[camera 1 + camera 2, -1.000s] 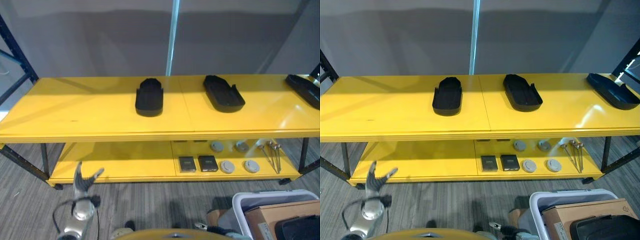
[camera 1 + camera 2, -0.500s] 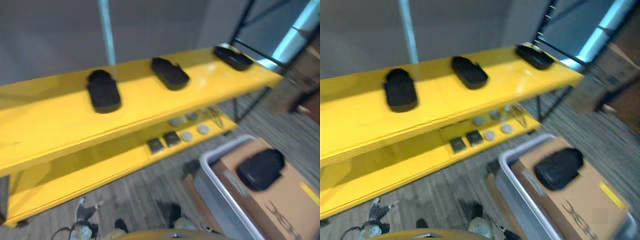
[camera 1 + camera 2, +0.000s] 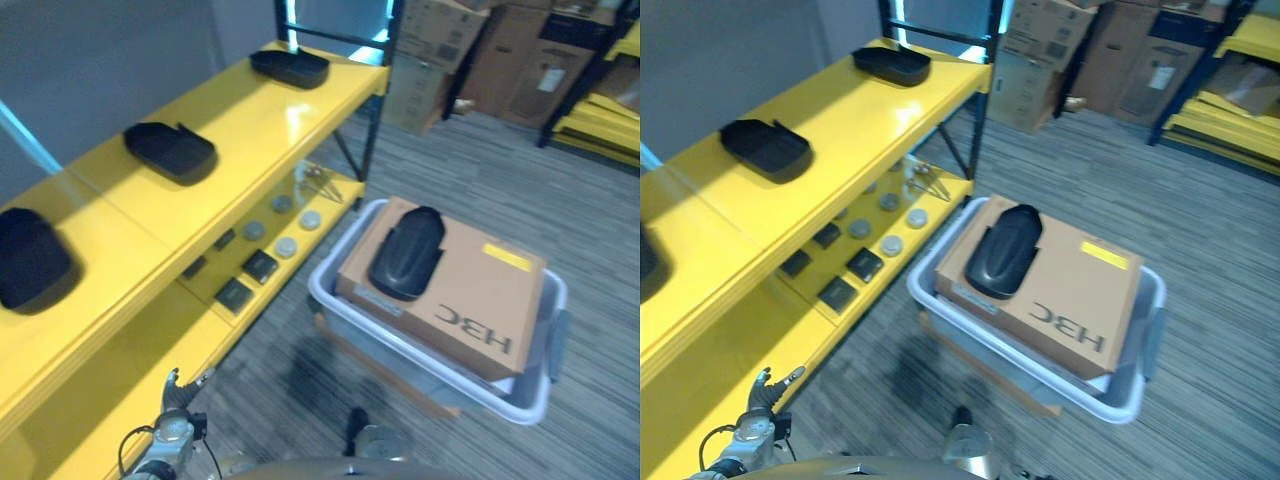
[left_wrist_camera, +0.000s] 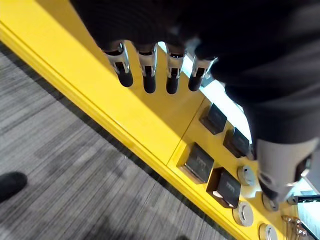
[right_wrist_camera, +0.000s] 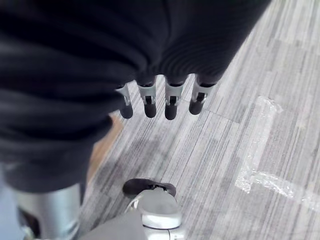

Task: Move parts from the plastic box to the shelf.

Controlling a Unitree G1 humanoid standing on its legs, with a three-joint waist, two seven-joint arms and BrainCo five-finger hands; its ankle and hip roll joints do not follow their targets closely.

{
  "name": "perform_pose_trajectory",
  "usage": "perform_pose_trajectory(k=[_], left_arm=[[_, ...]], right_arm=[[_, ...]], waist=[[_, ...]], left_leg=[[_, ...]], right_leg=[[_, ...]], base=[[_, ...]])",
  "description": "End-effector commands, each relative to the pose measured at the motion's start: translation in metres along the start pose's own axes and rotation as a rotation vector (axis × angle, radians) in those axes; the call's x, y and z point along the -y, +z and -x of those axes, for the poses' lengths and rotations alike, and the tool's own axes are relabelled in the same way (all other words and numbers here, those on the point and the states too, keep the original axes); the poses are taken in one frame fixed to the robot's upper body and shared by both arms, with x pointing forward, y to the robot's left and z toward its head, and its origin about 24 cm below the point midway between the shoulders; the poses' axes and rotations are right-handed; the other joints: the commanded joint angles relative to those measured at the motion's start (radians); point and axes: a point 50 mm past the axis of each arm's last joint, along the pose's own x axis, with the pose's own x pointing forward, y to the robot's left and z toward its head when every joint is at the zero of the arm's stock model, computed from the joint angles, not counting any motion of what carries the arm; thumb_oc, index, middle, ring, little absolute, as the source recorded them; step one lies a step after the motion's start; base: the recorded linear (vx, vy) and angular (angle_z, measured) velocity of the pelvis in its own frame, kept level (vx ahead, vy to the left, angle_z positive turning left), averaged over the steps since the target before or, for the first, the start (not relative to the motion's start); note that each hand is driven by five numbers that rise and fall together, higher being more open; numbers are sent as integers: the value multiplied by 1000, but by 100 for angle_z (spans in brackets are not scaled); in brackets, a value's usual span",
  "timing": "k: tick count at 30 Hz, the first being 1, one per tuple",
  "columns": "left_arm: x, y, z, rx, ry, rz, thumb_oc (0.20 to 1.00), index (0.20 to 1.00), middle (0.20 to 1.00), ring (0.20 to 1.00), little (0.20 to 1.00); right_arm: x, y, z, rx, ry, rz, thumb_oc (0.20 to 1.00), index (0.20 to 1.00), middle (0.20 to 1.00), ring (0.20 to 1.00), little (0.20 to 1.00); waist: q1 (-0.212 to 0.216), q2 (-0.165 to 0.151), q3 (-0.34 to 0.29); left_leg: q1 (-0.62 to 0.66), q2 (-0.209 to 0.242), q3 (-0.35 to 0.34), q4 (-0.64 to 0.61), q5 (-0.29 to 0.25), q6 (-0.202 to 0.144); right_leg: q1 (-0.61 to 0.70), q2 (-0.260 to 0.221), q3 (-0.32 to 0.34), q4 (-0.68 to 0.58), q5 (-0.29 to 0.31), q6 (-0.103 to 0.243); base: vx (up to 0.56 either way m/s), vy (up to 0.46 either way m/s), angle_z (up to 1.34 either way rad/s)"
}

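Reaching for the black part (image 3: 407, 251) atop the cardboard box (image 3: 455, 293) inside the plastic box (image 3: 536, 395): left robot hand (image 4: 150, 70) and right robot hand (image 5: 160, 102) empty, fingers relaxed; grasp wide, lift level.

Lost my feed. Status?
Both hands open, empty: left hand, right hand. Black part on cardboard box in plastic box. Nothing blocking.

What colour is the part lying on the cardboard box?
Black part, clearest in the left eye view.
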Motion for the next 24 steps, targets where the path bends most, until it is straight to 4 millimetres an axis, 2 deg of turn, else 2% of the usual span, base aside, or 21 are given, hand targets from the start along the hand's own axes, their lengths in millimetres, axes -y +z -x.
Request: perform_pose_trajectory(k=[1, 2, 3, 6, 8, 10, 12, 13, 15, 18, 19, 20, 22, 24], left_arm=[[5, 24, -6, 59, -24, 34, 1000, 1000, 1000, 1000, 1000], [10, 17, -2, 44, -23, 51, 1000, 1000, 1000, 1000, 1000], [10, 7, 1, 22, -19, 58, 1000, 1000, 1000, 1000, 1000], [13, 1, 3, 5, -21, 37, 1000, 1000, 1000, 1000, 1000], [16, -1, 4, -1, -55, -16, 1000, 1000, 1000, 1000, 1000], [17, -3, 5, -3, -64, -41, 1000, 1000, 1000, 1000, 1000], [13, -6, 5, -9, -59, -51, 1000, 1000, 1000, 1000, 1000], [4, -9, 3, -40, -29, -23, 1000, 1000, 1000, 1000, 1000], [-3, -10, 1, -55, -11, -3, 1000, 1000, 1000, 1000, 1000], [-15, -10, -1, -60, 11, 14, 1000, 1000, 1000, 1000, 1000], [-17, -11, -1, -59, 14, 18, 1000, 1000, 1000, 1000, 1000], [-16, -17, 2, -81, 15, 23, 1000, 1000, 1000, 1000, 1000], [-17, -23, 4, -111, 24, 39, 1000, 1000, 1000, 1000, 1000], [-18, -34, 8, -156, 16, 63, 1000, 1000, 1000, 1000, 1000]], right_arm=[[-2, 25, -2, 68, 25, 19, 1000, 1000, 1000, 1000, 1000], [-2, 36, -3, 104, 35, 17, 1000, 1000, 1000, 1000, 1000], [-4, 47, -3, 134, 55, 72, 1000, 1000, 1000, 1000, 1000], [-8, 61, -2, 197, 58, 110, 1000, 1000, 1000, 1000, 1000], [-9, 72, 0, 275, 21, 75, 1000, 1000, 1000, 1000, 1000], [-8, 73, 1, 303, 17, 56, 1000, 1000, 1000, 1000, 1000], [-11, 76, 2, 331, 16, 73, 1000, 1000, 1000, 1000, 1000], [-13, 79, 4, 387, 6, 122, 1000, 1000, 1000, 1000, 1000], [-12, 86, 7, 447, -18, 119, 1000, 1000, 1000, 1000, 1000], [-5, 121, 22, 666, -126, 81, 1000, 1000, 1000, 1000, 1000], [-2, 140, 32, 779, -163, 62, 1000, 1000, 1000, 1000, 1000], [0, 168, 55, 966, -177, 41, 1000, 1000, 1000, 1000, 1000], [-1, 181, 68, 1059, -168, 44, 1000, 1000, 1000, 1000, 1000], [-5, 203, 97, 1229, -143, 58, 1000, 1000, 1000, 1000, 1000]], waist=[[37, -11, 53], [65, -7, 46], [93, 3, 30], [123, 12, 21], [119, 16, 13], [114, 13, 11], [108, 7, 8], [103, -3, 5], [101, -10, 6], [93, -20, 8], [89, -23, 7], [79, -27, 3], [70, -27, -2], [55, -27, -8]], left_leg=[[-76, -145, -106, 13, -62, 100], [-66, -209, -197, -142, -105, 123], [-52, -227, -303, -325, -73, 120], [-52, -258, -424, -391, -51, 126], [-37, -249, -412, -424, -47, 126], [-27, -257, -408, -426, -57, 133], [-16, -269, -393, -433, -68, 145], [-6, -279, -379, -426, -84, 160], [-4, -283, -377, -413, -94, 169], [-3, -278, -359, -413, -95, 183], [0, -273, -347, -426, -92, 184], [6, -273, -334, -427, -100, 181], [14, -274, -327, -429, -104, 180], [19, -273, -317, -427, -103, 182]], right_leg=[[17, -42, 53, -37, 46, 53], [8, -42, 109, -54, 56, 74], [5, -31, 158, -71, 55, 85], [6, -13, 212, -87, 49, 84], [-3, -23, 203, -88, 48, 92], [-9, -27, 203, -90, 55, 99], [-19, -33, 208, -92, 65, 110], [-30, -39, 216, -91, 78, 120], [-40, -40, 222, -77, 80, 125], [-51, -22, 231, -42, 66, 117], [-47, -13, 226, -48, 62, 111], [-46, -17, 216, -71, 73, 113], [-41, -17, 222, -85, 80, 114], [-41, -13, 240, -93, 87, 114]], base=[[56, 302, -99], [124, 495, -179], [125, 455, -200], [45, 254, -110], [15, 310, -104], [42, 204, -88], [33, 120, -7], [46, 70, 30], [48, 19, 8], [-4, -34, -1], [-17, -38, -2], [2, -28, -16], [74, -33, -34], [121, -77, -17]])
